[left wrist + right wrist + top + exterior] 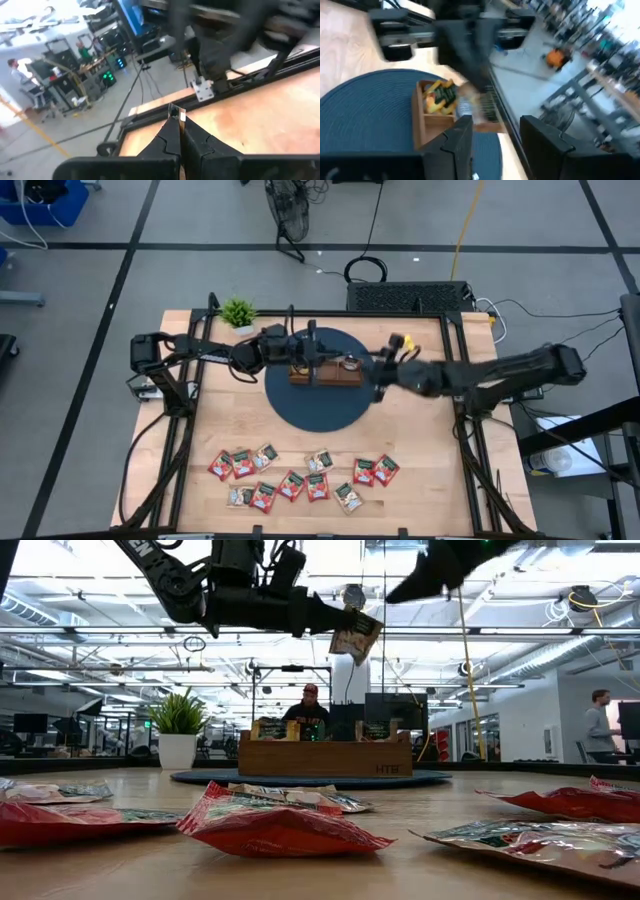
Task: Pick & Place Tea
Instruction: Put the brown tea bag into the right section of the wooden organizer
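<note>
Loose tea sachets [280, 828] lie on the tabletop [420, 450] nearest the camera, well short of both end effectors. Left end effector [345, 625] pinches a sachet [355, 637] above the wooden tray [325, 755]. Right end effector [492, 132] gapes empty alongside; its print is unreadable.

The wooden desk [420, 440] carries a round blue mat [300, 405] at its middle — the wooden tray [325, 376] stands on it. A small potted plant [238, 313] occupies the far left corner. Tea sachets [300, 480] lie scattered along the near edge — some touching, some overlapping.
</note>
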Available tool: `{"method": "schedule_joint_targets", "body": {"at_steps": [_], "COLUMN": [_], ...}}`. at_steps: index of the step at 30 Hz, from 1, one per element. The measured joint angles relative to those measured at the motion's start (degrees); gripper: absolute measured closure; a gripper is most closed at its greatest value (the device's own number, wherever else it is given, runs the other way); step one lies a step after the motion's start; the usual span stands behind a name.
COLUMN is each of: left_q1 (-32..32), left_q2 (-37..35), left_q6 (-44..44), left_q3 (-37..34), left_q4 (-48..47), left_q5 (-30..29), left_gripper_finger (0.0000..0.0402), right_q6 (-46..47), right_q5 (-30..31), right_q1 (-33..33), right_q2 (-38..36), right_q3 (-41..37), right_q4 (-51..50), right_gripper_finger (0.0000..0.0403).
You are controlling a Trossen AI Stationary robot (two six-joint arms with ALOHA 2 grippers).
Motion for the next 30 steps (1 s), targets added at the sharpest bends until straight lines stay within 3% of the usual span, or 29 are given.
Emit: {"method": "schedule_joint_targets", "body": {"at_steps": [4, 8, 14, 24, 30], "left_q1": [-0.1, -0.2, -0.3, -0.1, -0.1], "left_q2": [0.0, 0.0, 0.0, 0.0, 0.0], "left_q6": [-0.6, -0.9, -1.7, -1.2, -1.3], "left_q3": [0.0, 0.1, 0.1, 0.1, 0.1], "left_q4": [2.7, 3.0, 1.7, -0.2, -0.8], "left_q5": [2.2, 3.7, 3.7, 2.2, 2.2], "left_gripper_finger": [0.0400, 0.0401, 0.0401, 0.0401, 0.0401], "right_q6": [2.0, 0.4, -2.2, -3.8, -3.3], "right_q5": [-10.6, -16.1, -16.2, -16.5, -21.5], "right_q1": [-5.9, -9.8, -11.6, -11.5, -11.8], "right_q2": [3.0, 9.6, 15.7, 16.2, 16.2], "right_q3": [9.1, 15.5, 20.9, 22.7, 22.7], "right_q4": [-14.1, -22.1, -25.5, -25.3, -24.6], "right_gripper_finger": [0.0258, 0.0260, 0.0255, 0.0265, 0.0296]}}
